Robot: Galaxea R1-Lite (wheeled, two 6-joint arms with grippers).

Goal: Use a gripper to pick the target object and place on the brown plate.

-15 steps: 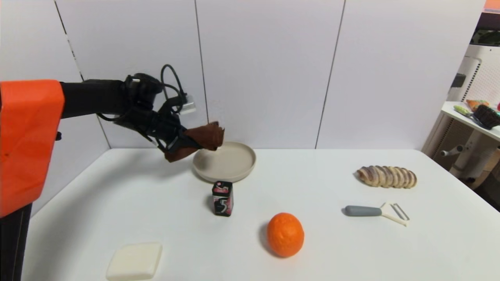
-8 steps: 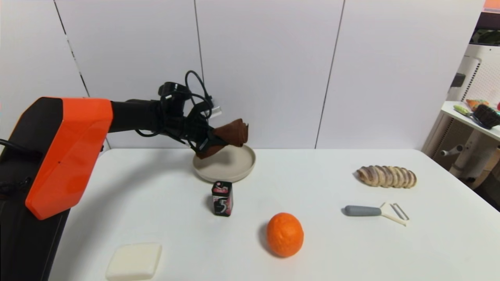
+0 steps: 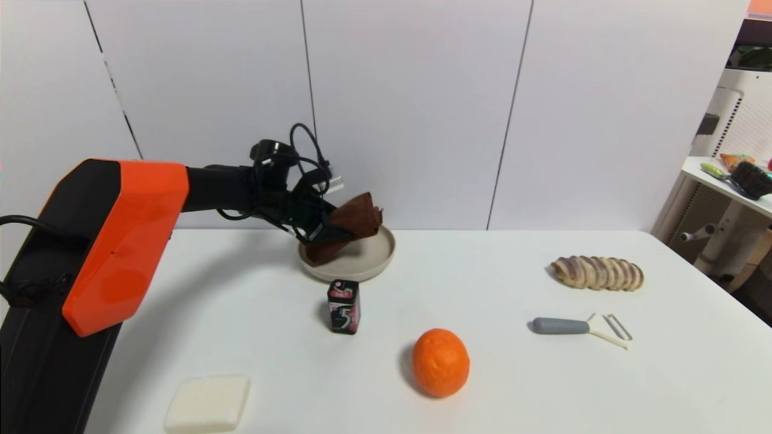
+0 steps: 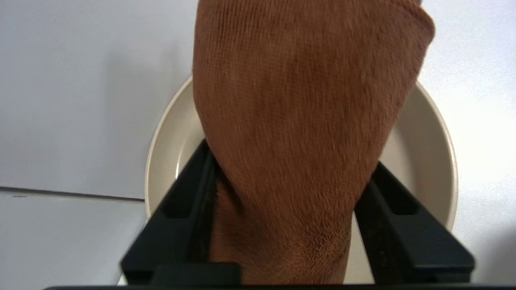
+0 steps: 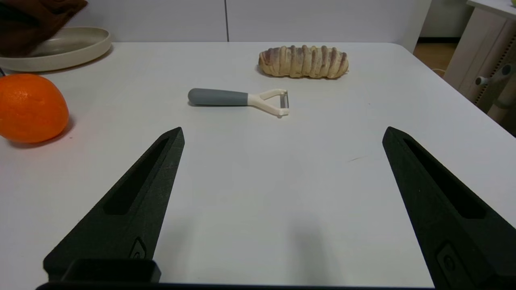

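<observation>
White panelled walls stand behind a white table [image 3: 543,386] that fills the lower half of the head view. At centre left of that frame the black two-fingered left gripper [image 3: 322,232], on a black-and-orange arm, reaches over the round shallow beige-tan plate [image 3: 374,262]. Its pointed fingers [image 4: 189,209] are opening on either side of the dark brown folded cloth towel [image 3: 350,226], which hangs between them above the plate's left half; whether its lower corner touches the plate cannot be told. In the left wrist view the towel [image 4: 298,133] covers most of the plate [image 4: 431,157].

Just in front of the plate stands a small black-and-pink box [image 3: 344,306]. A round orange fruit [image 3: 440,361] sits at lower centre, a pale cream square block [image 3: 208,402] at lower left, a grey-handled peeler [image 3: 579,327] and a sliced brown-and-cream bread loaf [image 3: 597,272] at the right.

The right gripper [image 5: 282,137] shows only in its own wrist view, low over bare table, its fingers spread wide and grasping nothing.
</observation>
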